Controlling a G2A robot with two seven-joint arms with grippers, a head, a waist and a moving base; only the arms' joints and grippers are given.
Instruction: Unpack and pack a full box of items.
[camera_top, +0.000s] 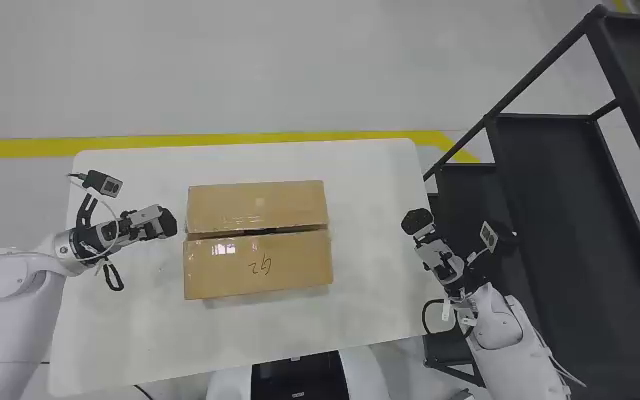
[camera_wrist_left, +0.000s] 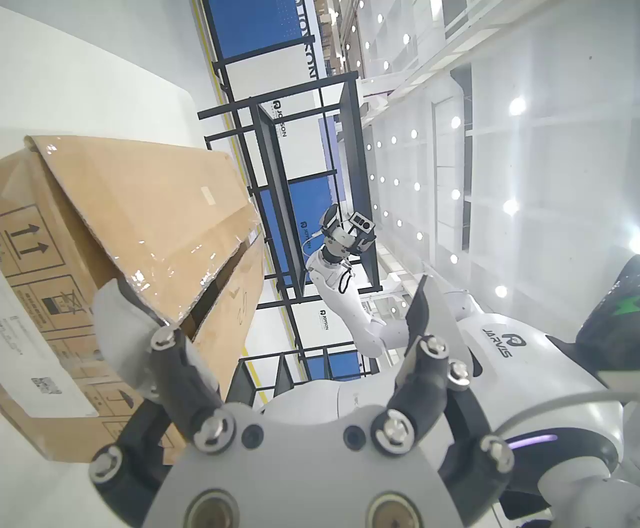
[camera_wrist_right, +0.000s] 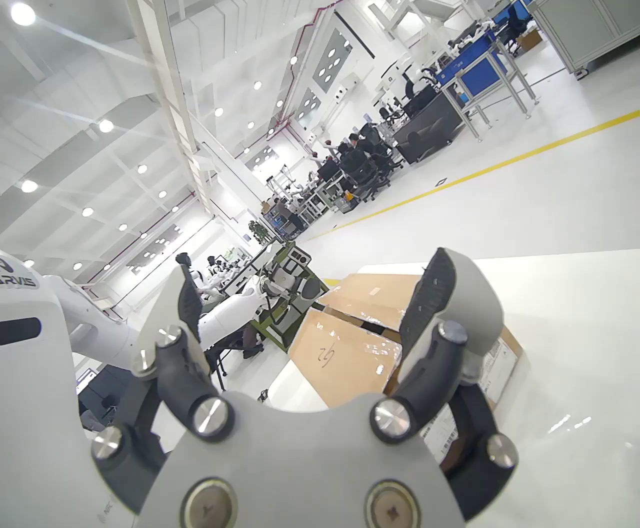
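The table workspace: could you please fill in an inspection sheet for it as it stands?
Surface: white table, cardboard box at its middle.
Job's things: the cardboard box, flaps shut, slight gap at the seam.
Clutter: nothing seen.
Grippers: left gripper open beside one end of the box; right gripper open at the table's opposite edge, apart from the box.
Cables: black cable loop at each wrist.
Surroundings: black rack on the robot's right; yellow floor line beyond the table.

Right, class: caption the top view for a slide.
Cardboard box, flaps down, on the white table; left gripper and right gripper open either side.
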